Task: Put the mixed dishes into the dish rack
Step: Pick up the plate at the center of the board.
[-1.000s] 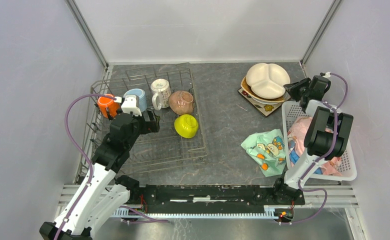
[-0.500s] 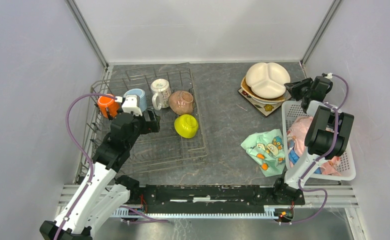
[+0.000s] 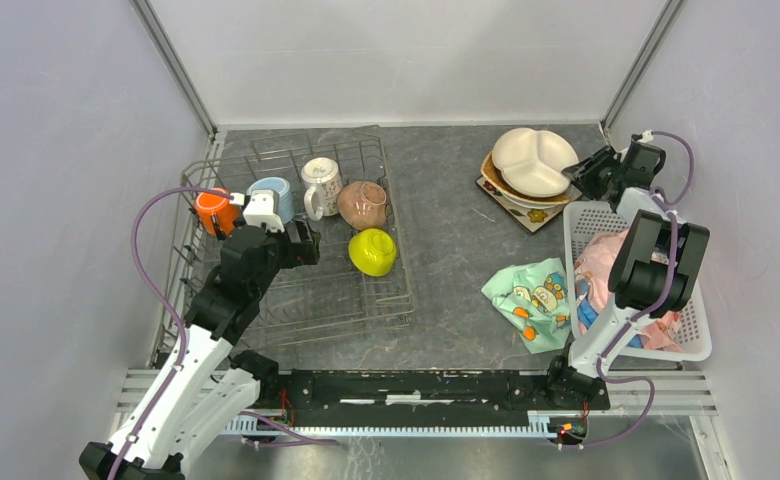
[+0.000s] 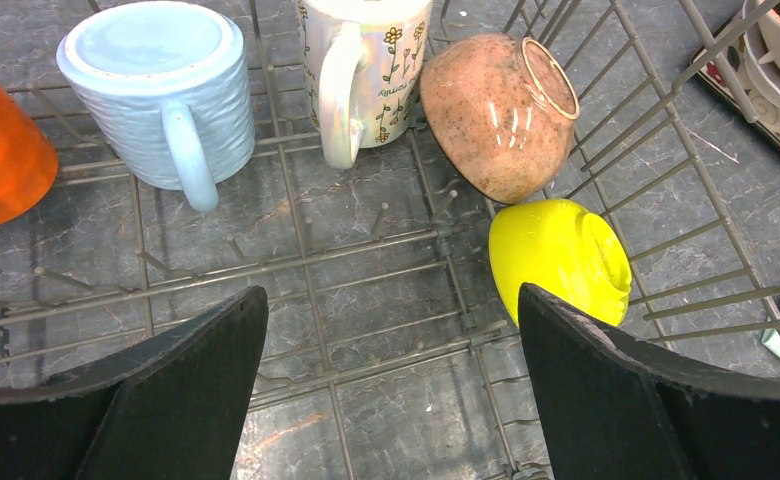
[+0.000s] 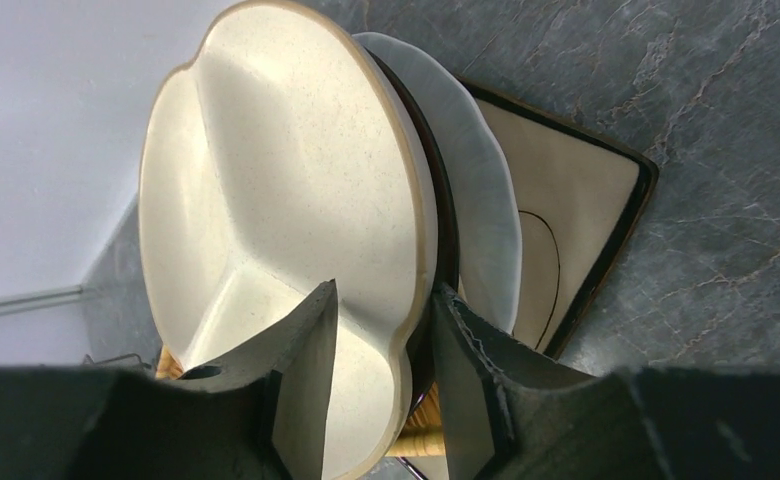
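- The right end effector [image 5: 386, 295] is straddling the rim of the cream three-section plate [image 5: 286, 180] at the plate's 4 o'clock edge. One finger is lying over the top face and the other is reaching under the lip. Whether it is actually clamping cannot be told.
- That plate is sitting on top of a stack at the bench's 1 o'clock corner, directly over a brown dish [image 5: 486, 230].
- The left end effector [image 4: 391, 300] is hovering with its fingers wide apart and nothing between them, over the dish rack [image 3: 346, 300] at 10 o'clock.
- The rack is already holding an orange mug [image 3: 211, 212], a light-blue mug [image 4: 156, 85], a white patterned mug [image 4: 361, 60], a tan bowl [image 4: 496, 115] and a lime-green bowl [image 4: 561, 260].
- Risk: the bite is looking shallow and close to the edge, so the plate may be pivoting or slipping out on lifting.
- Risk: the lower finger may be catching the brown dish and dragging it along.
- Risk: the left arm is occupying the space above the rack, so carrying the plate over could be inviting a collision.
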